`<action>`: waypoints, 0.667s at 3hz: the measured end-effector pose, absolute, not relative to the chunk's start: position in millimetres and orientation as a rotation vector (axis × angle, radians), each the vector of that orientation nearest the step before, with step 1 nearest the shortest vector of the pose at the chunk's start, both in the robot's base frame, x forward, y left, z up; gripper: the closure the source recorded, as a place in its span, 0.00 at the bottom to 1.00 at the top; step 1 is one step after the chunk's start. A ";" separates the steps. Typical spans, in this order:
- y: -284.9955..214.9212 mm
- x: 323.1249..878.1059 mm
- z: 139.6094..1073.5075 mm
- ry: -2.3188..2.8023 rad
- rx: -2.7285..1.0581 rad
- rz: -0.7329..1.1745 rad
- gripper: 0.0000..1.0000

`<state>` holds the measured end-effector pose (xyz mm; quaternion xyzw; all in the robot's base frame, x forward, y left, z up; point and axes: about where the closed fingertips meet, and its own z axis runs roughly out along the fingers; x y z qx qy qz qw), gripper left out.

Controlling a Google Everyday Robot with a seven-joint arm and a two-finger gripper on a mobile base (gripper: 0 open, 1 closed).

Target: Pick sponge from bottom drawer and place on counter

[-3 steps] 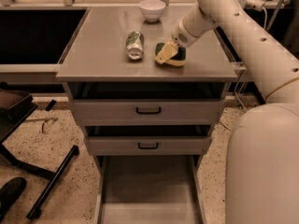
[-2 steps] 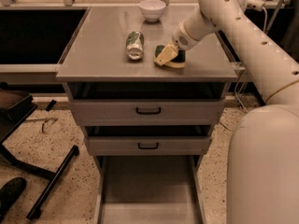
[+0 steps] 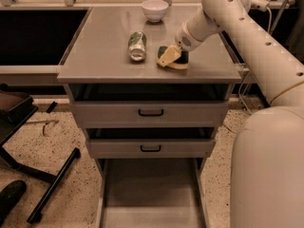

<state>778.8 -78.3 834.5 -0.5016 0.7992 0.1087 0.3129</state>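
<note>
My gripper [image 3: 172,58] is low over the counter [image 3: 95,56], at its right middle, with the arm reaching in from the upper right. Its pale yellow pads [image 3: 166,56] are opening around the dark green sponge [image 3: 183,57], which sits at counter level; I cannot tell if it rests on the surface. The bottom drawer [image 3: 152,194] is pulled out below, and its flat grey floor holds nothing that I can see.
A green-and-silver can [image 3: 137,45] lies on its side just left of the gripper. A white bowl [image 3: 155,9] stands at the back of the counter. The two upper drawers [image 3: 151,113] are shut. A black chair base [image 3: 42,184] is on the floor at the left.
</note>
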 end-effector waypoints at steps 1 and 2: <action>-78.3 778.8 834.4 2.108 -1.323 0.287 0.35; -78.2 778.8 834.4 2.108 -1.323 0.287 0.12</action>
